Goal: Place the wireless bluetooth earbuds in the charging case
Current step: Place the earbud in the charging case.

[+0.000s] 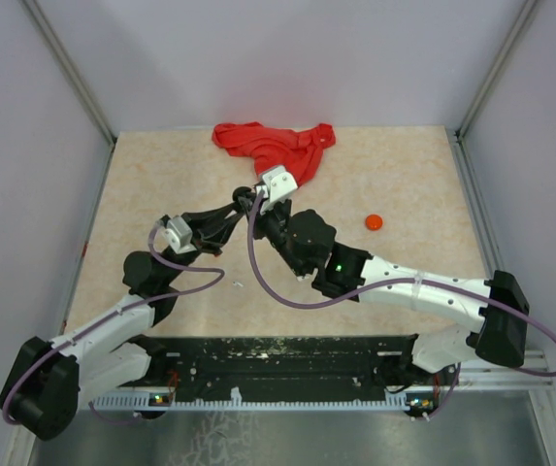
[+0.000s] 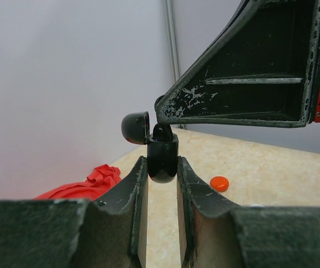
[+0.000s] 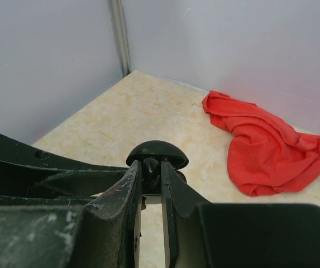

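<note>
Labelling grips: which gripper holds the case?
The left gripper: jaws clamped on the open black case; the right gripper pinches a black earbud at its mouth.

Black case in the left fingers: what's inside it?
What looks like a black earbud sticks up from the case, pinched by the right fingers. Its walls hide the rest inside.

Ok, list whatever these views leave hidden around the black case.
- Left wrist: black case interior hidden by its wall and the right gripper.
- Right wrist: dark piece between the jaws, black on black, unidentifiable.
- Top external: case buried under both grippers; white speck too small to name.
</note>
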Controlling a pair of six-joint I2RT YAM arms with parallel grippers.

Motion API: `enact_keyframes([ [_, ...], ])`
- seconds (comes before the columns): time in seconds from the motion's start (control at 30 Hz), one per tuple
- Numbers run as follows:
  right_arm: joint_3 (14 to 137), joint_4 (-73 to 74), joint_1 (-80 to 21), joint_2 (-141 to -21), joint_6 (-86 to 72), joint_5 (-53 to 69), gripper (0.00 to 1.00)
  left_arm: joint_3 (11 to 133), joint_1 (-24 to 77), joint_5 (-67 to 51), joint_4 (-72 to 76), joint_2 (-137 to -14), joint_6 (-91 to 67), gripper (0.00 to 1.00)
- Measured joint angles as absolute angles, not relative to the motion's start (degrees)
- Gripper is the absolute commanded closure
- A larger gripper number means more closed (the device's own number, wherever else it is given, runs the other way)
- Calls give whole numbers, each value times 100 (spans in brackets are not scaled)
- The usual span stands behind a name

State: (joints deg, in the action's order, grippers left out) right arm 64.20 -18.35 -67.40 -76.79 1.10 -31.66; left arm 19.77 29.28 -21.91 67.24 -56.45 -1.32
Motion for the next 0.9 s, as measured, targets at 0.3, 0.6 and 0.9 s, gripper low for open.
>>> enact_keyframes([
  [0.3,6420,-1855,-6737,-7743,156,-3079,95,1977,2954,-2189,6652,-5618,-174,100],
  [0.6,6429,-1839,-6735,-7787,207,-3072,95,1977,2965,-2158,6567,-5612,-233,99],
  [0.9,6416,-1970,-6742,-7830,377,-3063,95,1977,2991,-2027,6495,-5577,-368,99],
])
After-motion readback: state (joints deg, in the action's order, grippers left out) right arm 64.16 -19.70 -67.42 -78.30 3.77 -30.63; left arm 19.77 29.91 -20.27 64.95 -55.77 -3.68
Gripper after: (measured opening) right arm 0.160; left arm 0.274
